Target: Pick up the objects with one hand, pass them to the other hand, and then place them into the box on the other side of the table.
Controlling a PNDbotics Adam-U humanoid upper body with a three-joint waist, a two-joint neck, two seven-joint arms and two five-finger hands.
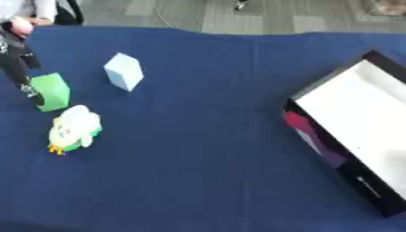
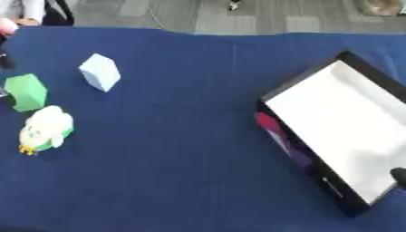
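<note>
1. Three objects sit in a cluster well to the left of the box [image 1: 373, 122]: a green block [image 1: 52, 92], a pale blue block [image 1: 123, 71] just beyond it, and a white-and-green plush toy [image 1: 74, 128] on the near side of the green block.
2. The left hand [image 1: 30, 92] comes in down the left edge and reaches the green block's far-left side. It looks to be touching it, but the fingers have not closed.
3. My read: green block is the first pick, being nearest that arm.
4. The right hand [image 2: 399, 176] barely shows, a dark tip at the box's near right edge; its fingers are unreadable.
5. Between the cluster and the box, bare blue tablecloth [image 1: 198, 149] offers wide open room for a handover.
6. The box lies askew, white inside, open and waiting.
</note>
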